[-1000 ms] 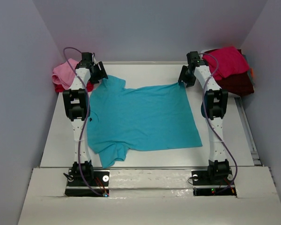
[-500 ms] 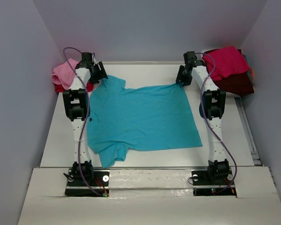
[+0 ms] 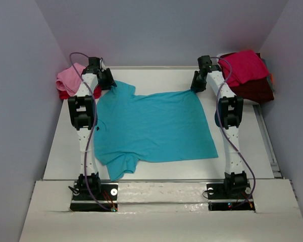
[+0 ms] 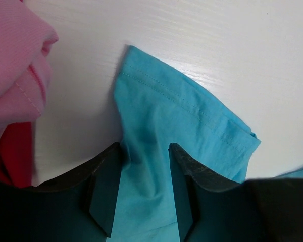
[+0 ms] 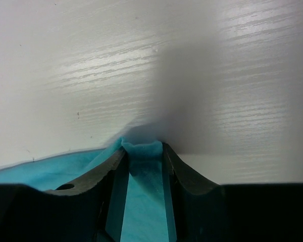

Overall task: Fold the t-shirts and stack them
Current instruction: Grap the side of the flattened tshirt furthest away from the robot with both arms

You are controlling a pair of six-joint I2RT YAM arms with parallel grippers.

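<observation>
A turquoise t-shirt (image 3: 156, 126) lies spread flat on the white table (image 3: 156, 75), its sleeves to the left. My left gripper (image 3: 109, 80) is down on the far sleeve (image 4: 192, 111). Its fingers (image 4: 146, 148) stand apart astride the cloth, which wrinkles a little between them. At the shirt's far right corner, my right gripper (image 3: 196, 85) is shut on the turquoise hem corner (image 5: 143, 148), which is bunched up between its two pads.
A pink t-shirt (image 3: 68, 79) lies on a red one (image 3: 65, 94) at the far left, close beside the left gripper (image 4: 15, 65). A crimson t-shirt (image 3: 245, 65) sits on a dark maroon one (image 3: 255, 91) at the far right. Grey walls enclose the table.
Both grippers have narrowed over the cloth. The right gripper has shifted slightly left onto the hem corner and pinched it. The shirt itself has not moved.
</observation>
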